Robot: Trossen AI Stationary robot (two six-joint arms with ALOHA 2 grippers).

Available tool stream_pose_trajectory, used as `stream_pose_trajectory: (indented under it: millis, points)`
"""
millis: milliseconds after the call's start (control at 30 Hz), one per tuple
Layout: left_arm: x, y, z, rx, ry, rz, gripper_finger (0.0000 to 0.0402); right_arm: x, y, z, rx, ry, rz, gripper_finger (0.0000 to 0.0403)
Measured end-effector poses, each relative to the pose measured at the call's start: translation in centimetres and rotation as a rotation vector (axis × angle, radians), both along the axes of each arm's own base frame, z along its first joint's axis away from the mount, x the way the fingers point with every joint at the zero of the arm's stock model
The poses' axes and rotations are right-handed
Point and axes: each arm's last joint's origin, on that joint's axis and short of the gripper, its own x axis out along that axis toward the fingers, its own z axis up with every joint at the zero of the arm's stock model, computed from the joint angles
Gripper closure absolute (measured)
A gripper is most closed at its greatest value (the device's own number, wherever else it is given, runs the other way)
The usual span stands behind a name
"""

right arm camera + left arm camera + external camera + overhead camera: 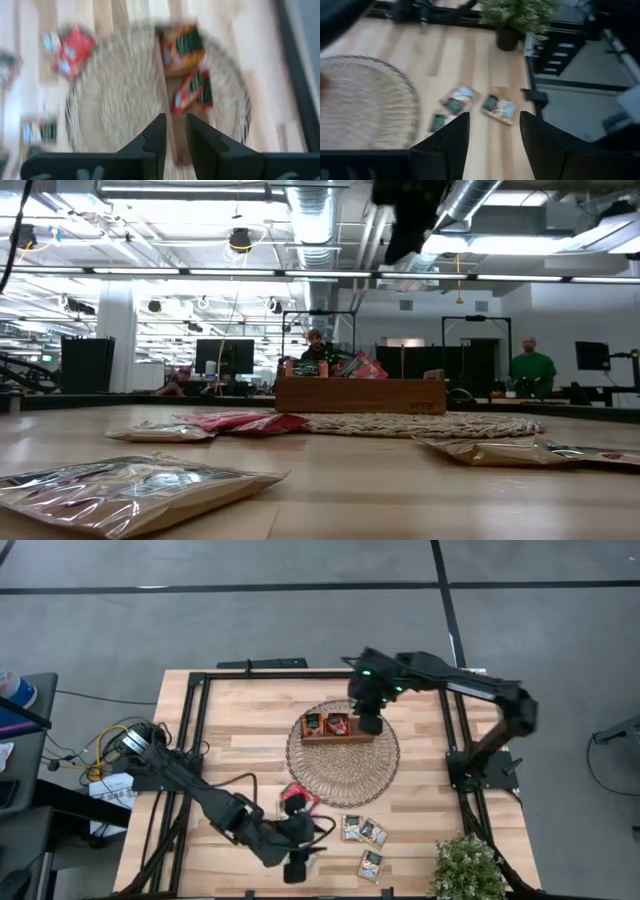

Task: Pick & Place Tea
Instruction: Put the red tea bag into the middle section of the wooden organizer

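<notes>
Two sachets [326,724] sit in the tray [338,738]; six remain around the mat's six o'clock; both grippers, left gripper [297,870] and right gripper [370,724], are parted, empty.

Glossy plastic tea sachets [130,490], pale wooden table [240,740], woven wicker mat [343,765].

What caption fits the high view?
Right gripper over the wooden tray; left gripper open near loose sachets.

Grey concrete floor [300,620] with dark seams surrounds the wooden table [230,730]. Beyond it, an open workshop: exposed silver ducts [310,225], strip lights [180,192], dark monitors [222,355]. A person in green [531,366] stands at the back.
</notes>
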Motion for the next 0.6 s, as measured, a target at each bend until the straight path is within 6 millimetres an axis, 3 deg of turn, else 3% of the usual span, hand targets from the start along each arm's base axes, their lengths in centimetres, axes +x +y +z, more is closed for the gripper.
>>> stream_pose_trajectory:
  millis: [167, 267, 433, 600]
  points:
    - [-1.0, 3.7, -0.2, 0.127, 0.114, 0.196, 0.0234, -1.8, 2.0, -1.7, -0.002, -0.193, -0.029, 0.0337]
    - [-1.5, 5.9, -2.3, 0.088, 0.144, 0.231, 0.0238, -1.7, 2.8, -3.8, -0.007, -0.246, -0.009, 0.0337]
    - [-2.1, 9.6, -7.3, -0.128, 0.006, 0.162, 0.0269, -1.4, 2.3, -6.4, -0.022, -0.232, -0.024, 0.0337]
    - [-5.6, 13.3, -10.2, -0.138, -0.042, 0.253, 0.0303, -1.2, 1.4, -6.9, -0.043, -0.259, -0.059, 0.0337]
